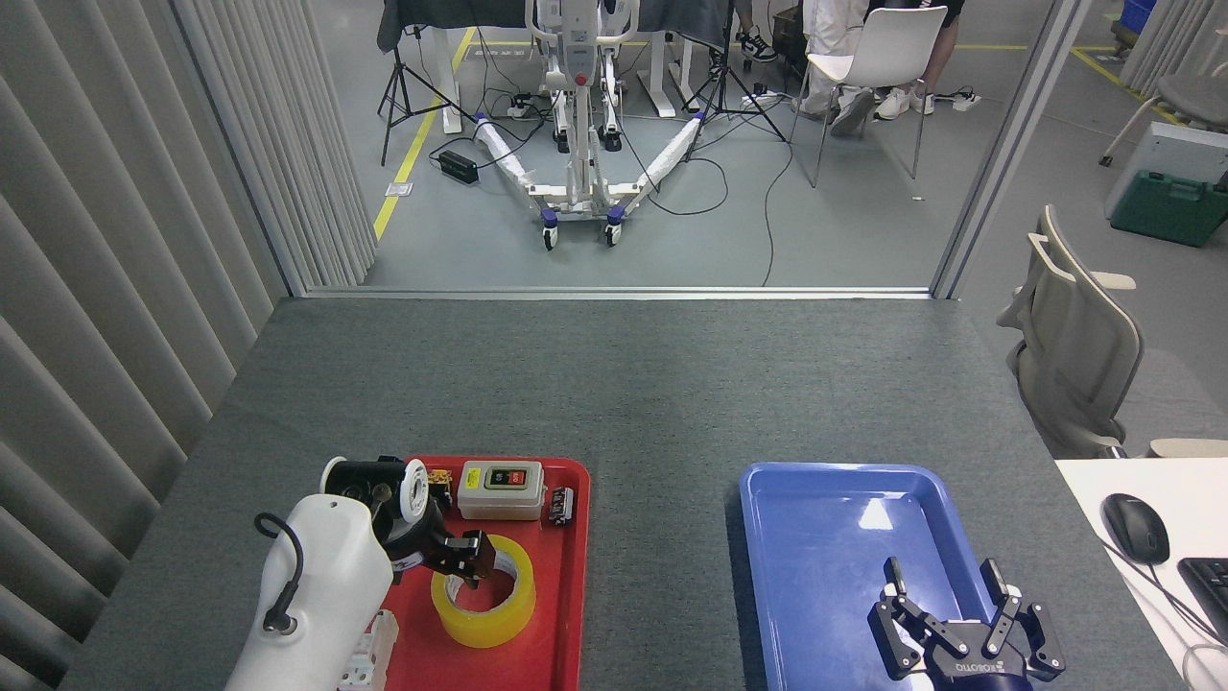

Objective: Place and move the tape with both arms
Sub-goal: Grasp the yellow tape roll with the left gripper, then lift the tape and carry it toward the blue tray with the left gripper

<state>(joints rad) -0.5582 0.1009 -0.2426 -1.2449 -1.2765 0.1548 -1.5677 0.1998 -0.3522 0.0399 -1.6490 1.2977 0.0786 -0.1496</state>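
Yellow tape [484, 590] lying flat in the red tray [568, 614], toward its near half, core hole facing up. Left gripper [470, 559] down at the roll's far-left rim, black fingers over the wall of the roll — cannot tell whether closed on it or merely touching. Grey switch box [500, 489] against the tray's far edge, a small black-and-yellow part [439, 477] to its left and a small dark part [562, 506] to its right; narrow red strip between box and tape. Right of the roll, a slim band of bare tray before the raised right rim.

Between the trays, a wide lane of bare grey table [614, 384], with more open surface all the way to the far edge.

Right gripper [945, 585] hovering over the near part of the blue tray [825, 499], fingers spread wide, holding nothing — tray floor bare.
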